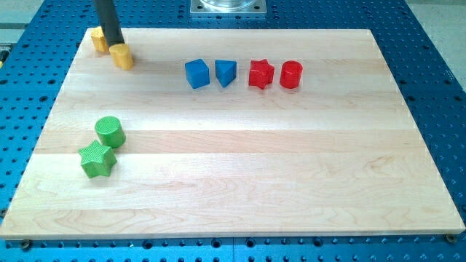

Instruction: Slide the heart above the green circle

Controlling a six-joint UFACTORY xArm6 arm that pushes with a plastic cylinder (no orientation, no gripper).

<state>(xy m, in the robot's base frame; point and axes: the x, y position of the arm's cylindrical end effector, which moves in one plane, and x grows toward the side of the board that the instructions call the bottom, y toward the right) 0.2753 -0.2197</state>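
A yellow block, which may be the heart [122, 55], lies near the board's top left. Another yellow block [98, 39] sits at the corner, partly hidden behind the rod. My tip [113, 43] stands between the two yellow blocks, touching or nearly touching both. The green circle [110, 132] lies at the left of the board, well below the yellow blocks. A green star [97, 159] touches it on its lower left.
A blue cube [196, 73], a blue triangle [226, 73], a red star [261, 73] and a red cylinder [290, 74] form a row across the top middle. The wooden board [255, 182] lies on a blue perforated table.
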